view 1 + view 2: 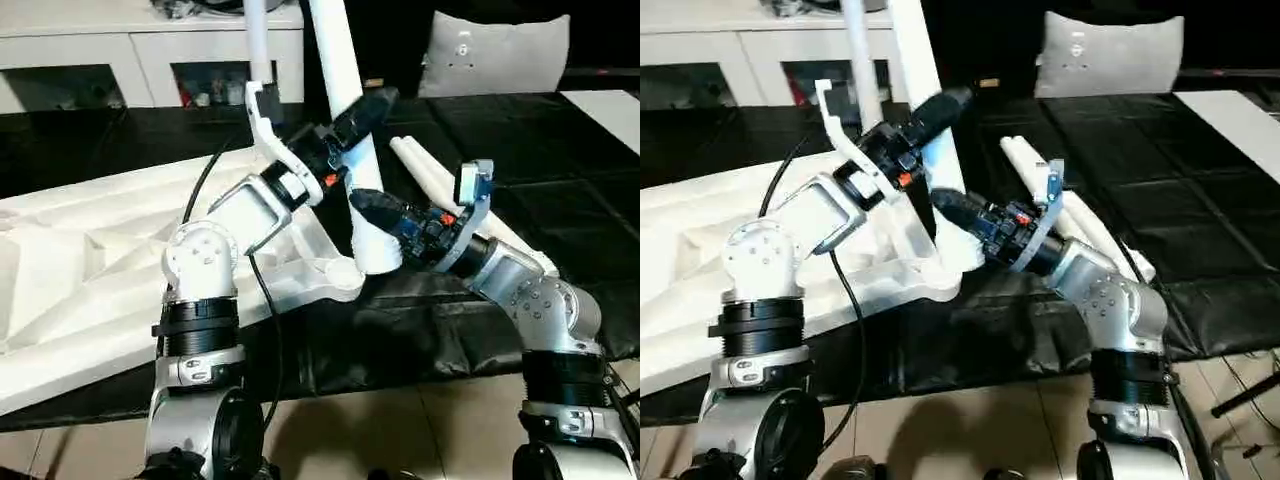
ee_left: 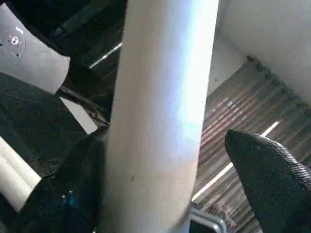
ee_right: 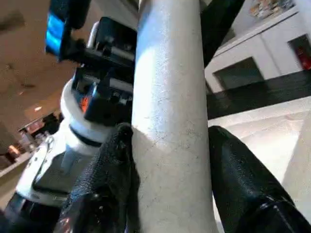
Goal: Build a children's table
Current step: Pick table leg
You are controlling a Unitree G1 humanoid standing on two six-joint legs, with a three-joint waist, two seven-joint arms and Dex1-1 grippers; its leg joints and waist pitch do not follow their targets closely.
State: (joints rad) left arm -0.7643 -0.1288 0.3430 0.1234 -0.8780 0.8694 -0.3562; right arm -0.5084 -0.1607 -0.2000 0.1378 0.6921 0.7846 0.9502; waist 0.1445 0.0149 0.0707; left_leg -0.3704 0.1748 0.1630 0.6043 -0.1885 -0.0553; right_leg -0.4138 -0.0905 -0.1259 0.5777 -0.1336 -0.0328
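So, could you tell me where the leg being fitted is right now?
In the left eye view the leg stands tilted at centre, its foot at the tabletop's near corner socket, gripped by the right gripper, with the left gripper open around it above.

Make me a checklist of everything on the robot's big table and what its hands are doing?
Surface: black-covered work table.
Job's things: white tabletop lying ribbed side up; tilted leg at a corner socket; another leg standing behind; spare legs lying on the table.
Clutter: nothing seen.
End effectors: left end effector is open around the tilted leg, closing; right end effector grips it.
Cables: black cable along the left arm.
Surroundings: white cabinet, grey cushion.
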